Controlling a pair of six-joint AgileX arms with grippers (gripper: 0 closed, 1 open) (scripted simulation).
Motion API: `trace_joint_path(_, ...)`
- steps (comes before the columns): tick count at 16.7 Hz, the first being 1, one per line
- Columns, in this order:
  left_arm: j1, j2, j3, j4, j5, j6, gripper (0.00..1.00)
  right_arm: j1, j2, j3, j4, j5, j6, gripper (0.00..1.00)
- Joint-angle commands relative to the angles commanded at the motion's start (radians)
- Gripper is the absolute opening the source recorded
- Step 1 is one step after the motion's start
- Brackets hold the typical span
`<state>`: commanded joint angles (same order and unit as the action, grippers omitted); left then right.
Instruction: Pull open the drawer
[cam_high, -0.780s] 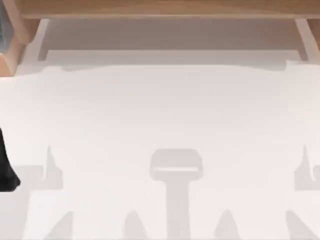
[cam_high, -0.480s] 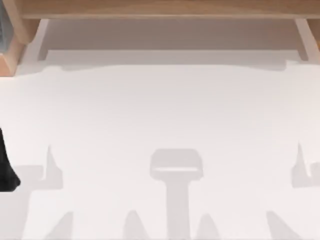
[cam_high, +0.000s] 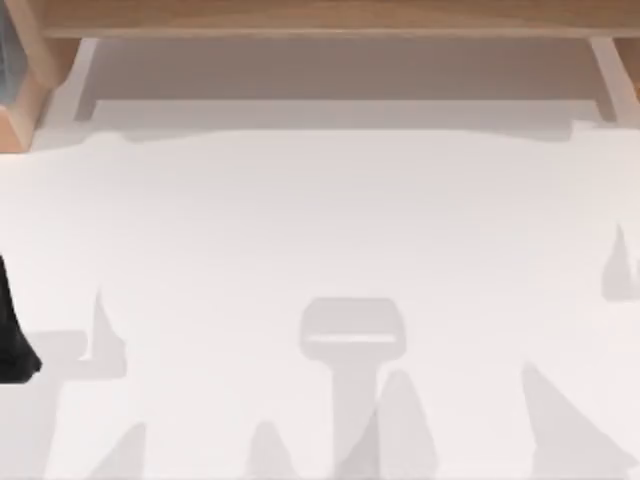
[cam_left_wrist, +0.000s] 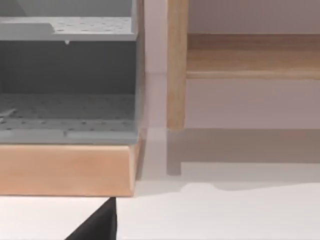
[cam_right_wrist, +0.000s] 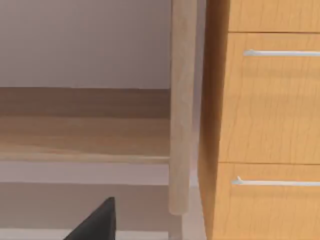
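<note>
The top view looks down on a plain white tabletop (cam_high: 320, 230). A light wooden shelf frame (cam_high: 320, 18) runs along its far edge. A dark part of the left arm (cam_high: 12, 330) shows at the left edge of the table, roughly midway down. Grey shadows of the arms and camera mount lie across the near half of the table.

The left wrist view faces a grey perforated-metal rack (cam_left_wrist: 67, 75) standing on a pale wooden base block (cam_left_wrist: 67, 170). Beside it is a slim upright wooden post (cam_left_wrist: 176, 65) carrying a horizontal wooden rail (cam_left_wrist: 252, 57). One black fingertip of the left gripper (cam_left_wrist: 97, 224) enters at the lower edge. Whether that gripper is spread or closed cannot be told.

The right wrist view faces an orange-brown wooden drawer cabinet (cam_right_wrist: 270, 125) just beside another light wooden post (cam_right_wrist: 182, 100). Two drawer fronts are visible. The upper drawer (cam_right_wrist: 275, 100) carries a thin silver bar handle (cam_right_wrist: 282, 53), and a second silver bar handle (cam_right_wrist: 275, 183) sits on the drawer below. Both fronts lie flush with the cabinet face, i.e. closed. One black fingertip of the right gripper (cam_right_wrist: 95, 222) shows at the lower edge, apart from the cabinet and touching neither handle. Its finger spacing cannot be told.
</note>
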<state>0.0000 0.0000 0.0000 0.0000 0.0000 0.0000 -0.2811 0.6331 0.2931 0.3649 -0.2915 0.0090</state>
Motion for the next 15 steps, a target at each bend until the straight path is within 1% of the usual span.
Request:
trace_joint_path(3,0.000,0.000,0.000,0.000,0.000,0.000,1.00,-0.128,0.246,0.077,0.090,-0.027,0.002,1.00)
trace_joint_path(7,0.000,0.000,0.000,0.000,0.000,0.000,1.00,-0.264,0.516,0.207,0.256,-0.145,0.008,1.00)
trace_joint_path(9,0.000,0.000,0.000,0.000,0.000,0.000,1.00,-0.297,0.612,0.253,0.311,-0.204,0.008,1.00)
trace_joint_path(12,0.000,0.000,0.000,0.000,0.000,0.000,1.00,-0.311,0.682,0.299,0.366,-0.280,0.009,1.00)
trace_joint_path(15,0.000,0.000,0.000,0.000,0.000,0.000,1.00,-0.310,0.686,0.302,0.370,-0.287,0.010,1.00)
